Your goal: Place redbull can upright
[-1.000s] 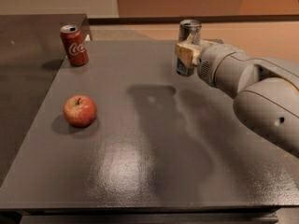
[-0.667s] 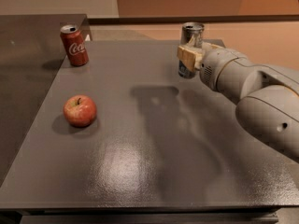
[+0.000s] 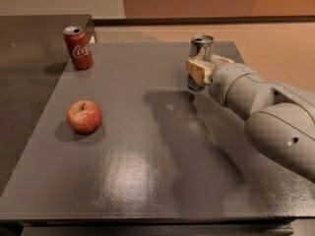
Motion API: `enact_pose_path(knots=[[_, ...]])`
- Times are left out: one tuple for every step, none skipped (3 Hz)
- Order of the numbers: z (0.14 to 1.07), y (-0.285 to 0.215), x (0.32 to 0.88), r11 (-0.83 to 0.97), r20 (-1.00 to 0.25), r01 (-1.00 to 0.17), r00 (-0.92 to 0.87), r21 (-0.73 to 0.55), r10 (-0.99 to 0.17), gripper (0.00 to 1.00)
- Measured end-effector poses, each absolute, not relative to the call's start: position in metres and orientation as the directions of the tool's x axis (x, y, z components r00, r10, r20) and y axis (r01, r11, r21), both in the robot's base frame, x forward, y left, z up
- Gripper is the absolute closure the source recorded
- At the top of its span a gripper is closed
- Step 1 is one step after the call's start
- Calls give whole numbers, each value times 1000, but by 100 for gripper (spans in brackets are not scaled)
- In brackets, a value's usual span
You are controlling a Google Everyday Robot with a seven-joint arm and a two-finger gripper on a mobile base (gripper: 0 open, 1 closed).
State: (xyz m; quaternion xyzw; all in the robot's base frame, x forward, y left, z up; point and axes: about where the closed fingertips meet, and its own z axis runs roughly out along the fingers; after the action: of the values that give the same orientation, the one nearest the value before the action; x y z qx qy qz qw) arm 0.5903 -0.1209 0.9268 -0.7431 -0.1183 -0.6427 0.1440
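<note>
The redbull can [image 3: 201,48] is slim and silver-grey with a shiny top. It stands upright at the back right of the dark grey table [image 3: 147,171]. My gripper [image 3: 199,68] is shut on the redbull can around its middle, with tan fingers [image 3: 196,71] across its front. The can's base is at or just above the table surface; I cannot tell which. My pale grey arm [image 3: 266,107] reaches in from the right.
A red Coca-Cola can [image 3: 78,47] stands upright at the table's back left corner. A red apple [image 3: 84,116] lies on the left side of the table. A darker counter [image 3: 29,63] adjoins the table's left edge.
My gripper and the redbull can have shifted slightly to the right and a little lower. The Coca-Cola can and the apple have not moved.
</note>
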Motion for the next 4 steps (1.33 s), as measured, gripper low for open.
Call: enact_pose_path(knots=[[913, -118, 588, -930, 988, 362, 152, -61, -5, 100], [906, -114, 586, -930, 991, 364, 135, -55, -5, 100], [898, -109, 584, -933, 996, 356, 92, -50, -18, 82], [891, -100, 582, -934, 998, 356, 60, -38, -18, 59]])
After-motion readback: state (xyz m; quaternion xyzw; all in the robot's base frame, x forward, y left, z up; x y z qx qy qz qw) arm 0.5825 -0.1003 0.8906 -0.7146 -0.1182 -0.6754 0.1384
